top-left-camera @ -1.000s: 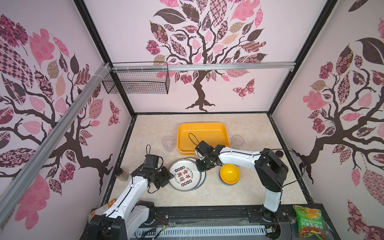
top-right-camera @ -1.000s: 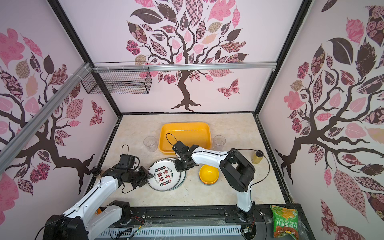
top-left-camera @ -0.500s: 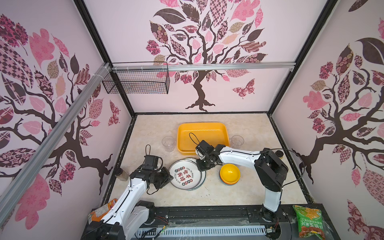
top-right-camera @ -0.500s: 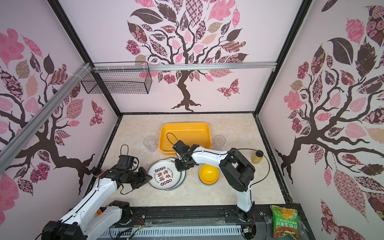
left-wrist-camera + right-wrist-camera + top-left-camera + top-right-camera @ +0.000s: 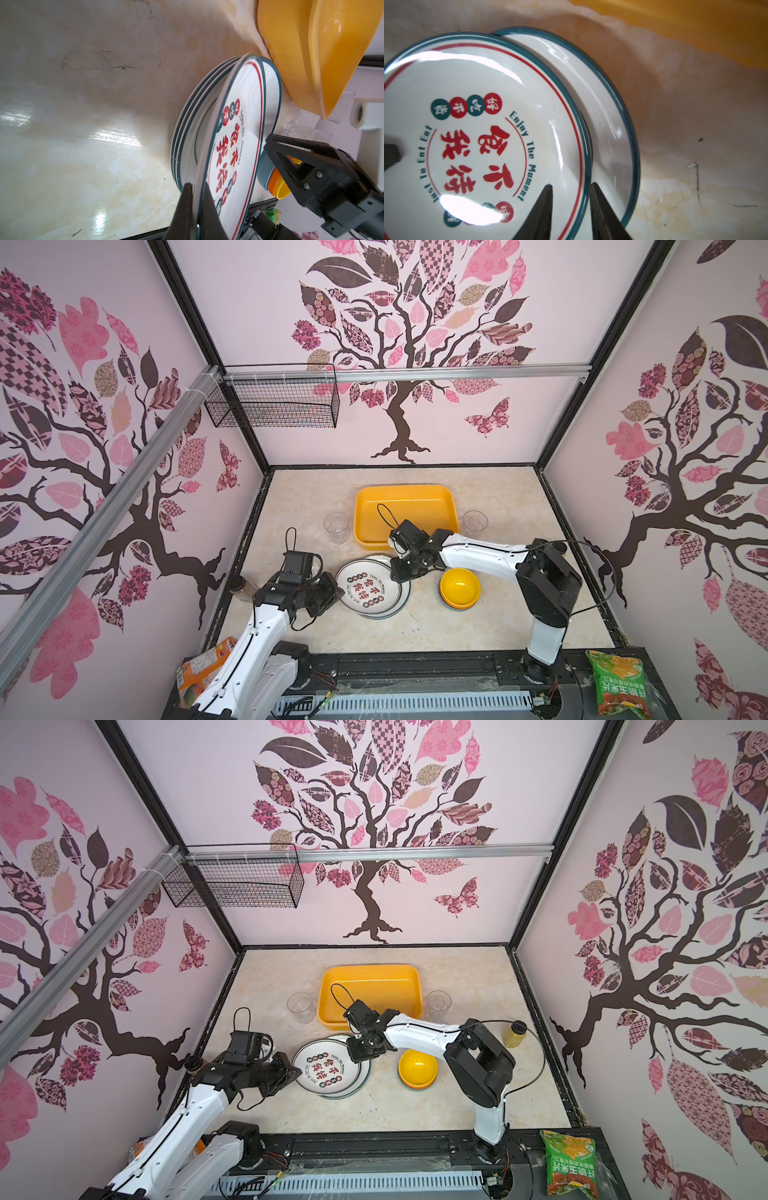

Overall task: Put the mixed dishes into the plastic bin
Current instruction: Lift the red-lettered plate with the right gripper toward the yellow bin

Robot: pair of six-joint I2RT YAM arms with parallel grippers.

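A stack of white plates (image 5: 384, 614) with dark rims lies in front of the yellow plastic bin (image 5: 405, 510). The top plate (image 5: 368, 587) sits shifted left and tilted off the stack (image 5: 187, 116). My left gripper (image 5: 197, 187) is shut on the top plate's (image 5: 239, 135) left rim. My right gripper (image 5: 571, 185) is open, its fingers straddling the top plate's (image 5: 477, 135) right rim, one above it and one beneath. Stacked bowls (image 5: 459, 587), yellow on top, stand upright to the right. One clear tumbler (image 5: 336, 526) stands left of the bin and another tumbler (image 5: 474, 522) right of it.
An amber bottle (image 5: 241, 588) stands by the left wall and another bottle (image 5: 514, 1033) near the right wall. Snack bags lie on the front ledge: a green bag (image 5: 619, 686) and an orange bag (image 5: 203, 668). A black wire basket (image 5: 274, 404) hangs at the back left.
My left gripper has shut on the top plate's left rim. My right gripper's jaws have parted and let go of the right rim.
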